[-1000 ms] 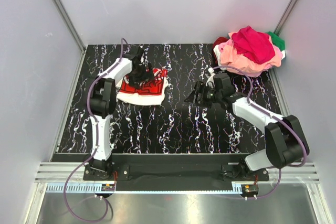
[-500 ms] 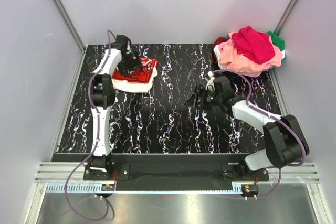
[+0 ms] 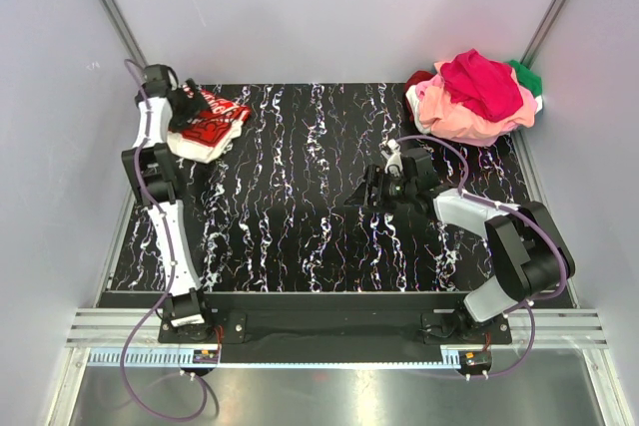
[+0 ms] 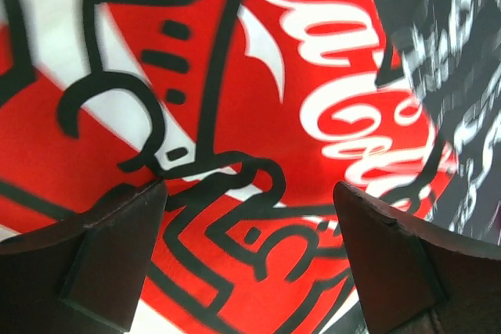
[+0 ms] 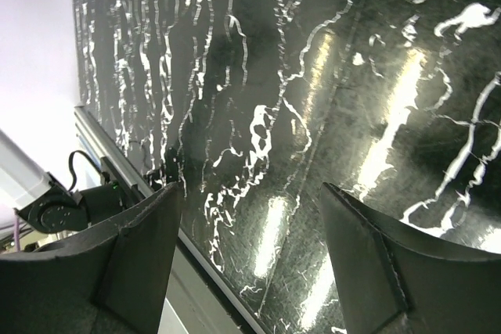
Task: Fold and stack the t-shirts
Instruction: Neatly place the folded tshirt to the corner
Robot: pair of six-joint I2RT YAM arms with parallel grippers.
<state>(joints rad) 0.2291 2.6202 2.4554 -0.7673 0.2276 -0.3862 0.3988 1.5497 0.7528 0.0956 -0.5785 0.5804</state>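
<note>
Left tool (image 4: 249, 189) spread, apparently pressing white t-shirt (image 3: 208, 128); right tool (image 5: 246, 193) spread above table (image 3: 300, 212).

This is a robot test cell in a lab. A black, white-veined table (image 3: 329, 236) is boxed in behind and on both sides by plain pale wall panels (image 3: 339, 7) joined with aluminium frame posts (image 3: 117, 17). At the table's near edge an aluminium rail (image 3: 110, 331) carries the bolted arm bases (image 3: 190, 311).

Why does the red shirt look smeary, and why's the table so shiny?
Left wrist view: the red print on the white t-shirt is blurred, worst at the right; right wrist view: glare streaks the glossy table; top external view is sharp.
</note>
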